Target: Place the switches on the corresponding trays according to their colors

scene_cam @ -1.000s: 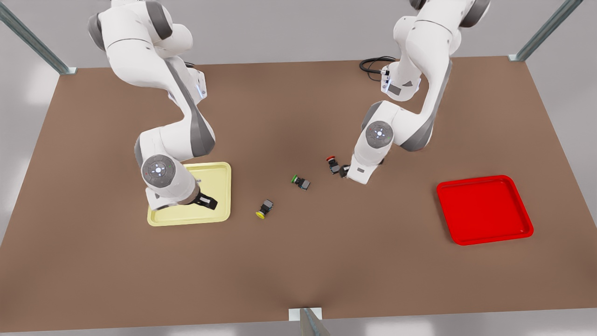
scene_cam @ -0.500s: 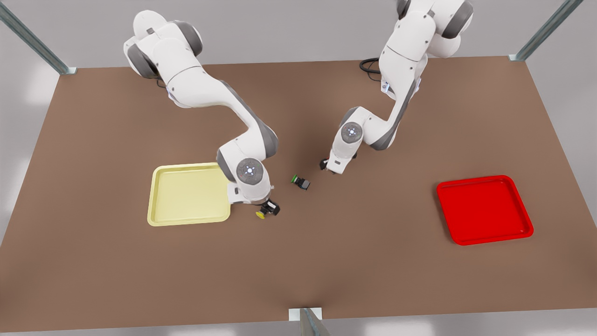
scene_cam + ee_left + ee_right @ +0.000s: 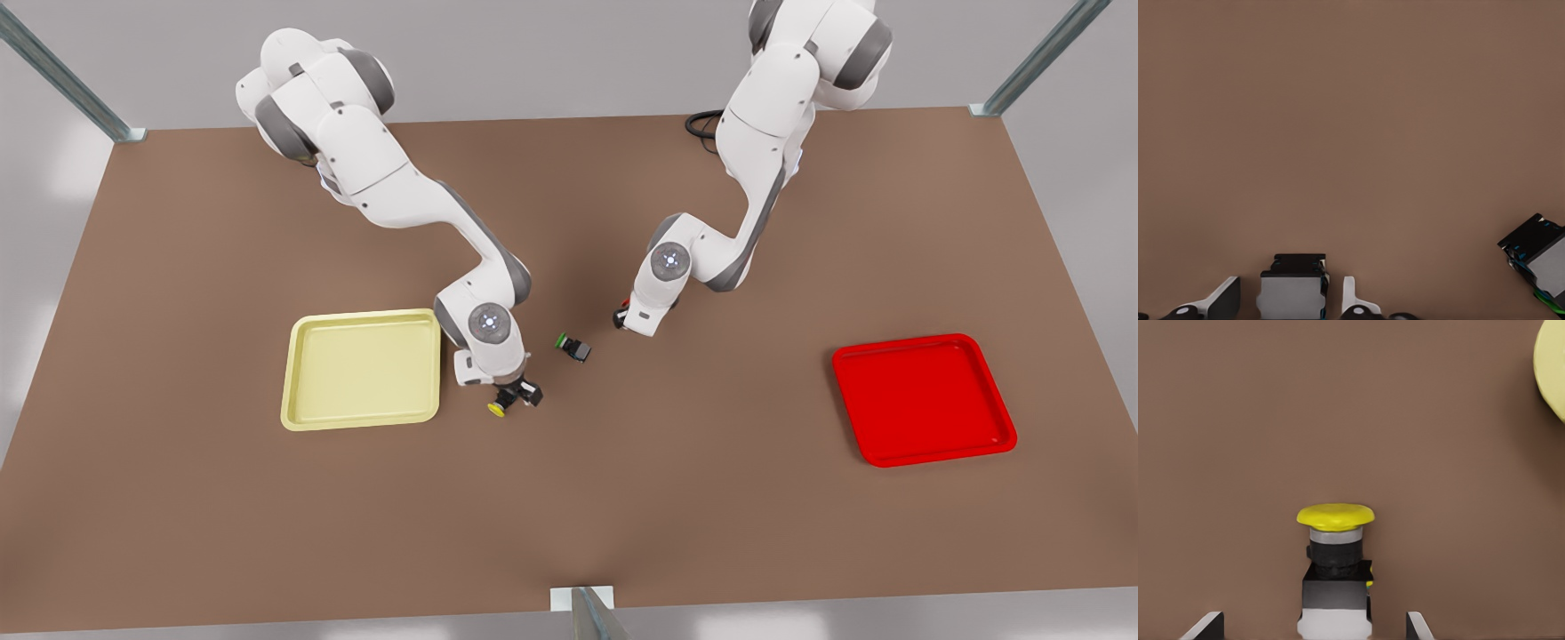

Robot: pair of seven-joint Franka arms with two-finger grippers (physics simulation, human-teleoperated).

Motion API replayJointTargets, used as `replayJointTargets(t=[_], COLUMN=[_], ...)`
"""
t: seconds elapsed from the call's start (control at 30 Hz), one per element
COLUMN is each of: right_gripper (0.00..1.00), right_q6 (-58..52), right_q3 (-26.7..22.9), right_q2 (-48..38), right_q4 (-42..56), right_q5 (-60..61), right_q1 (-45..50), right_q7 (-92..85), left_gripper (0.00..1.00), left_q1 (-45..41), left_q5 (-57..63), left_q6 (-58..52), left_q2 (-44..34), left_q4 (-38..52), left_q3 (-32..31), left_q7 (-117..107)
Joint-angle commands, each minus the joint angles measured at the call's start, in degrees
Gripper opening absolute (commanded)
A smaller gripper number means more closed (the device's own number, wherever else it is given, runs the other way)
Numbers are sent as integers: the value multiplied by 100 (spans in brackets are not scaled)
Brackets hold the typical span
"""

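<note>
Front view: right gripper (image 3: 514, 394) has dropped onto the yellow switch (image 3: 498, 407) beside the yellow tray (image 3: 360, 368); left gripper (image 3: 620, 318) straddles the red switch (image 3: 626, 304). Wrist views: both spread, nothing pinched yet — red tray (image 3: 925, 399) waits well apart

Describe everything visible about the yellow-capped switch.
The yellow-capped switch has a wide, domed yellow cap, a grey collar, a black neck and a boxy dark body with a pale end. It lies on its side on the brown table, just off the yellow tray, between the open fingers of the right gripper, which do not touch it.
</note>
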Motion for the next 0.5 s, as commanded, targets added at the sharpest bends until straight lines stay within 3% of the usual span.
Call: replayJointTargets(t=[0.0, 0.13, 0.3, 0.47], right_gripper=[100, 98, 74, 72], right_q6=[2, 37, 11, 2], right_q3=[0, 0, 0, 0], right_q2=[32, 111, 120, 111], right_q4=[14, -4, 5, -4], right_q5=[0, 0, 17, 17], right_q1=[0, 9, -18, -18], right_q7=[26, 34, 26, 26], left_gripper=[60, 54, 52, 52], left_q1=[0, 0, 0, 0], left_q5=[2, 2, 2, 2], left_q6=[-4, -13, -22, -22], left_q2=[-9, -9, -9, -9], left_q4=[0, 0, 9, 9], left_q3=[0, 0, 0, 0], left_q7=[0, 0, 0, 0])
